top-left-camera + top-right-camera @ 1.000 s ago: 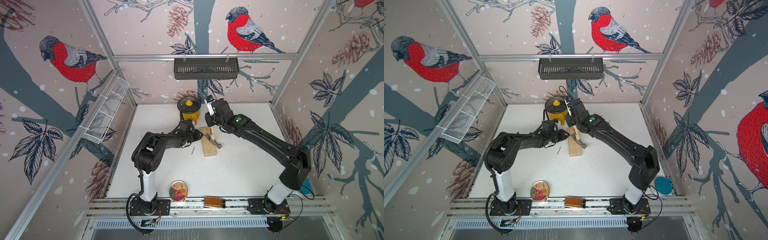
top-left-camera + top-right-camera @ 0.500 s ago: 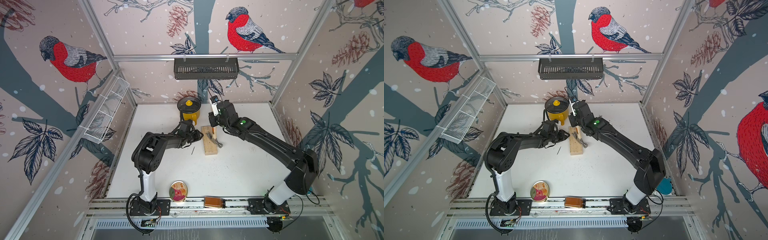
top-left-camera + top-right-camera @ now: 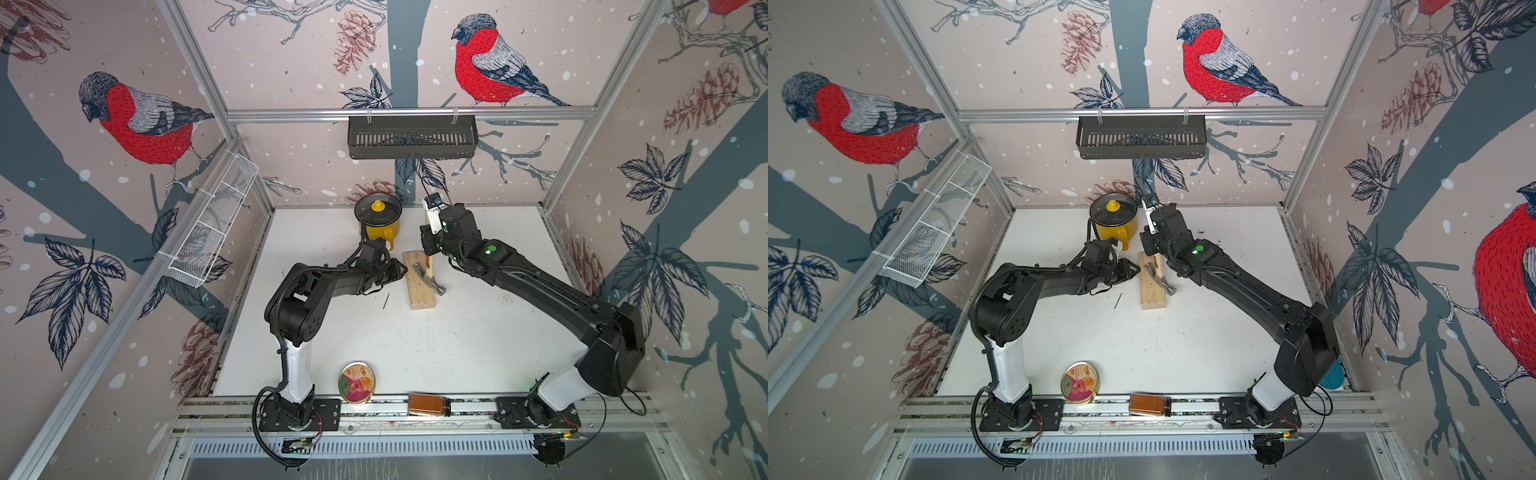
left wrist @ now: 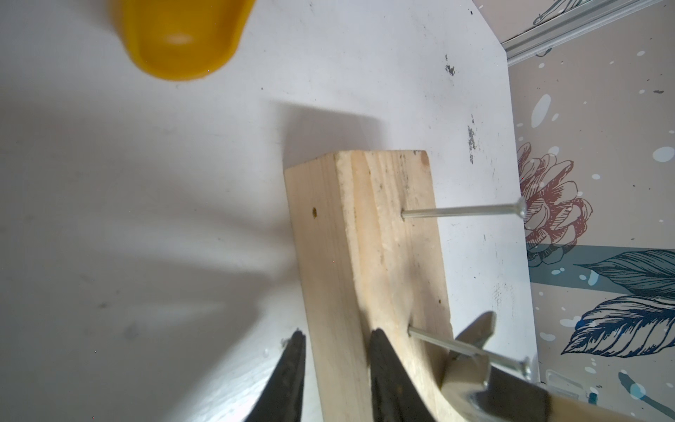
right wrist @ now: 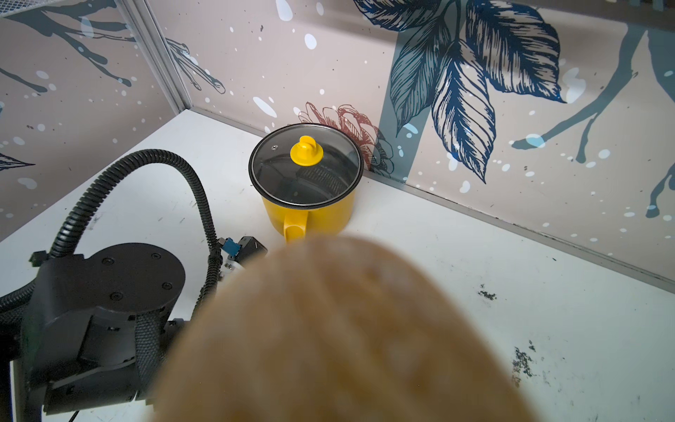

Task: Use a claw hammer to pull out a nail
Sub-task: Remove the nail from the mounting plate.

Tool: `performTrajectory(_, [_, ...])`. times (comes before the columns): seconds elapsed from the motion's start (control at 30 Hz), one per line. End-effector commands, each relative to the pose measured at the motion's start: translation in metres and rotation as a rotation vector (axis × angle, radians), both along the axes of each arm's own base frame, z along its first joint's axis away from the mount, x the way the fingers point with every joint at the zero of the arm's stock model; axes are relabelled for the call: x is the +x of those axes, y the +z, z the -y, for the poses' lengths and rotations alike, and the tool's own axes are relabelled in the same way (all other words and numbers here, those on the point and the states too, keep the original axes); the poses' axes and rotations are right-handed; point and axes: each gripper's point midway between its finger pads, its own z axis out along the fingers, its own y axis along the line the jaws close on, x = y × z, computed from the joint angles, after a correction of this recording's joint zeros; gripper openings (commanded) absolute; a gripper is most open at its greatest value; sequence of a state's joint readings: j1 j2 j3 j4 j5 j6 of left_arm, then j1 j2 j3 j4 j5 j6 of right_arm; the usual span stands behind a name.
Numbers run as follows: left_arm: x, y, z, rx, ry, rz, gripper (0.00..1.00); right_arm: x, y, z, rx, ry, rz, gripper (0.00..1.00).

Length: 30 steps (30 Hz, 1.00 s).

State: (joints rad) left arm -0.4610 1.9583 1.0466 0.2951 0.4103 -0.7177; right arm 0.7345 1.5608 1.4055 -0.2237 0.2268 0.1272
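- The fingers of the right gripper (image 3: 428, 249) are hidden from you. In its wrist view a blurred tan mass, the handle end of the claw hammer (image 3: 433, 285), fills the lower frame. In both top views the handle runs up into that gripper, which is closed tight on it.
- The hammer's grey head sits across the wooden block (image 3: 419, 297) in the middle of the table. In the left wrist view the forked claw goes round the shank of a nail (image 4: 434, 338) standing in the block, and the nail's head is clear beyond the claw.
- The left gripper (image 4: 338, 334) is at the block's long left edge. Its fingers (image 4: 292, 376) stand apart with that edge between them. You cannot tell whether they squeeze it.
- A second nail (image 4: 460, 211) stands free farther along the block. A loose nail (image 3: 386, 301) lies on the table just beside it.
- A teal object (image 3: 1333, 376) is cut off behind the right arm's base.
- The table (image 3: 415, 353) is white and scuffed with dark specks. The walls carry bullfinch and pine-cone prints in an aluminium frame.
- The yellow pot (image 5: 328, 215) stands by the back wall with its glass lid on. Its inside is too dark to read.
- A black basket (image 3: 411, 137) hangs on the back rail and a white wire basket (image 3: 212, 224) on the left wall. You cannot make out their insides.
- A round tin (image 3: 356, 382) sits at the front edge, and an amber jar (image 3: 428, 405) lies on the front rail.
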Motion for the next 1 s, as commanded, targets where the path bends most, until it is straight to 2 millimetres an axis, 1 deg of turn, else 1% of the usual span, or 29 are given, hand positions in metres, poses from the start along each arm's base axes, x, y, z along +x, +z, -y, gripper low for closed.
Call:
performTrajectory(0.0, [-0.003,-0.009,-0.004,0.027,0.010,-0.033,0.31,0.007,0.035,0.000,0.058,-0.007,0.119,0.00])
performTrajectory(0.2, [-0.003,-0.010,-0.004,0.027,0.010,-0.035,0.31,0.003,0.043,0.000,0.085,0.011,0.150,0.00])
performTrajectory(0.47, [0.005,0.000,-0.001,0.030,0.008,-0.017,0.31,0.005,0.050,0.004,0.117,0.027,0.170,0.00])
performTrajectory(0.57, [0.007,0.002,-0.001,0.033,0.009,-0.014,0.31,0.006,0.049,0.004,0.125,0.042,0.169,0.00])
performTrajectory(0.67, [0.008,0.002,-0.001,0.035,0.008,-0.013,0.31,0.006,0.047,0.003,0.124,0.054,0.169,0.00])
performTrajectory(0.8, [0.008,0.001,-0.001,0.036,0.009,-0.016,0.31,0.008,0.036,0.004,0.114,0.051,0.153,0.00])
performTrajectory(0.97, [0.010,0.005,0.001,0.035,0.006,-0.011,0.32,0.008,0.027,0.006,0.115,0.045,0.138,0.00])
